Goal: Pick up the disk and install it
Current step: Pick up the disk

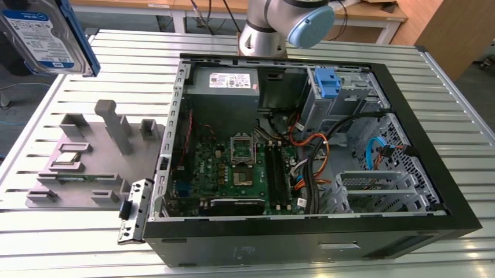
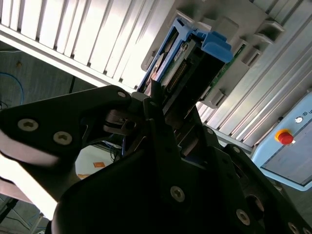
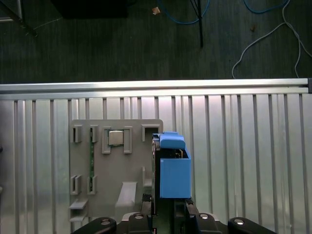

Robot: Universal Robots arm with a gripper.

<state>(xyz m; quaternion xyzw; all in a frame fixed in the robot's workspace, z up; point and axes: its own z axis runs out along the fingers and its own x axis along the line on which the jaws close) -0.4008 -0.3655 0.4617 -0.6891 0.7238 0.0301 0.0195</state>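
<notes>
1. The disk (image 1: pixel 43 35) hangs in the upper left of the exterior view, well above the grey holder (image 1: pixel 101 168).
2. The gripper (image 3: pixel 169 205) is pinching the disk by one end.
3. Held at one end like that, it could tilt or slip.
4. Loose cables (image 1: pixel 309 141) in the computer case (image 1: pixel 456 214) might snag it.

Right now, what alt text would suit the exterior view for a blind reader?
A hard drive in a blue bracket hangs in the air at the exterior view's upper left. Below, an open computer case lies on a slatted metal table beside a grey parts holder.
</notes>
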